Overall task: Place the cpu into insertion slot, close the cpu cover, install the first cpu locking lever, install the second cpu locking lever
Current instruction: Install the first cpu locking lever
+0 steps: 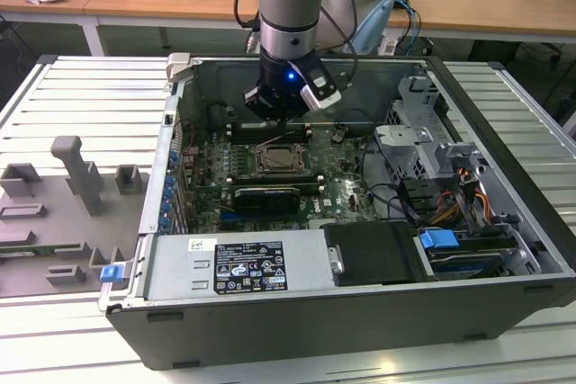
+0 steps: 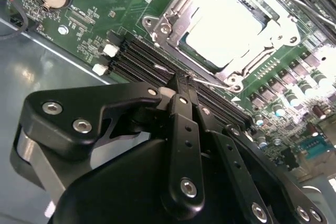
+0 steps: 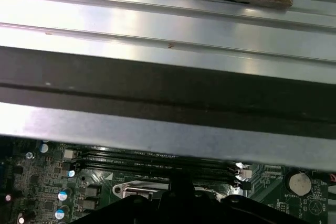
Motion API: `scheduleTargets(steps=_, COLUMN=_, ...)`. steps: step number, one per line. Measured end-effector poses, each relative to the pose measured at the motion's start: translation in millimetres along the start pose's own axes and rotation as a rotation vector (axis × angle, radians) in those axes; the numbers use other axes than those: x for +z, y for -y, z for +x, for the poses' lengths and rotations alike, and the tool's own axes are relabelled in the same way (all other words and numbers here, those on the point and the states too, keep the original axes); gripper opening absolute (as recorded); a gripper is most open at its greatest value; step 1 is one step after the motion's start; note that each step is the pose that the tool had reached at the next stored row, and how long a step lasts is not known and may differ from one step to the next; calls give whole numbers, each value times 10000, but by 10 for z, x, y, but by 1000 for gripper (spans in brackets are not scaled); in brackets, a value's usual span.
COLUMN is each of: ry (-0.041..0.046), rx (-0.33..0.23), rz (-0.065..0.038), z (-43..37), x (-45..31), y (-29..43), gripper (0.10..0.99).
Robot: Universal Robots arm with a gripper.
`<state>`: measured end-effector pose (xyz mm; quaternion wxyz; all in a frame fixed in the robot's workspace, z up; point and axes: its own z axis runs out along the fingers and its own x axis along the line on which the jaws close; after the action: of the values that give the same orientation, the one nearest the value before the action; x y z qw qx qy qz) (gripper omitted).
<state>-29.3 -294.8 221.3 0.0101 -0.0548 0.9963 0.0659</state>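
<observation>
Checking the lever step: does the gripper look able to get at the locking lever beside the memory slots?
Probably yes. The gripper sits right at the locking lever along the edge of the insertion slot; only low memory slots lie beneath, and nothing stands between them.

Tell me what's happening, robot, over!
Gripper shut, at insertion slot edge. Cpu seated, cpu cover down. Memory slots right beside gripper.

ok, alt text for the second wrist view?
The black gripper, fingers closed, has its tips at the edge of the insertion slot, where the cpu lies glaring white, framed by the silver cpu cover. Black memory slots run beside the tips on the green motherboard.
</observation>
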Motion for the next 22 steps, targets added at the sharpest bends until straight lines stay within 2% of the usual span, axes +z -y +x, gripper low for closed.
scheduleTargets(steps=6, ry=-3, rx=-21, rz=2, z=-37, x=68, y=-8, gripper=106)
scheduleTargets(steps=22, ry=-9, rx=-21, rz=59, z=-77, x=149, y=7, gripper=106)
